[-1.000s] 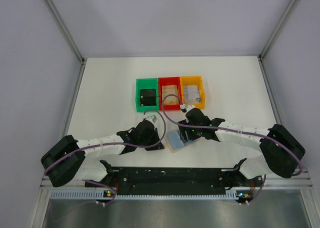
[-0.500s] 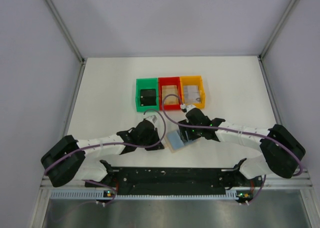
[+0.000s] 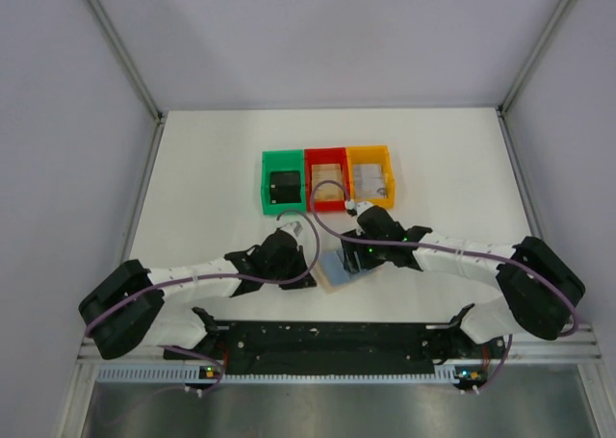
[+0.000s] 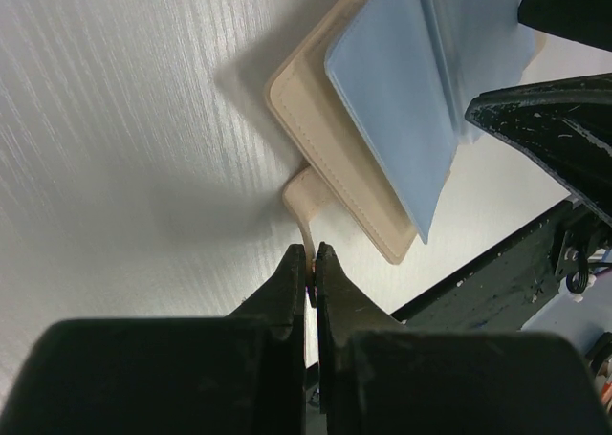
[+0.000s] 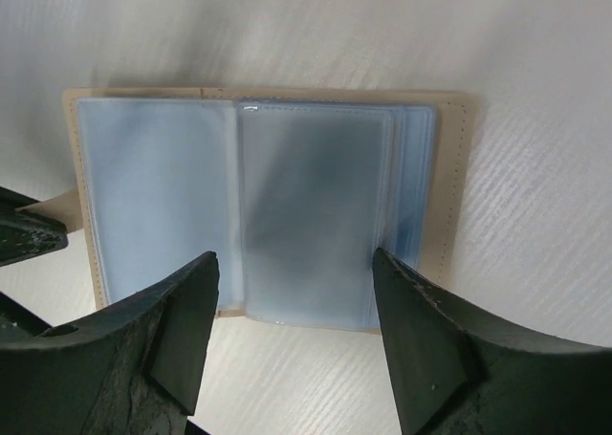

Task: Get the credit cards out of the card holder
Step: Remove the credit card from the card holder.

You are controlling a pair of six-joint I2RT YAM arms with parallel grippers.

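A white table (image 3: 212, 168) with two robot arms reaching in from its near edge. Between their tips, close to the front edge, the card holder (image 3: 342, 265) lies opened flat, tan outside down and light blue plastic sleeves (image 5: 316, 206) facing up. The left gripper (image 4: 311, 258) is clenched on the holder's small tan closure tab (image 4: 304, 201), which sticks out from one edge, so that corner is pinned. The right gripper (image 5: 295, 263) hangs just above the open holder with its jaws spread wide, one finger over the left panel and the other near the right edge of the stacked sleeves; nothing is between them. The step in hand looks like bracing the holder and lining up to pick a card. Whether a card sits in the top sleeve cannot be told, as the plastic is frosted and shadowed. The next move probably calls for the right fingers to come down on a sleeve's open edge and pinch only the card, after the left grip opens. Behind, well apart from the holder, a green bin (image 3: 282, 155), a red bin (image 3: 325, 153) and an orange bin (image 3: 369, 150) stand touching in a row.
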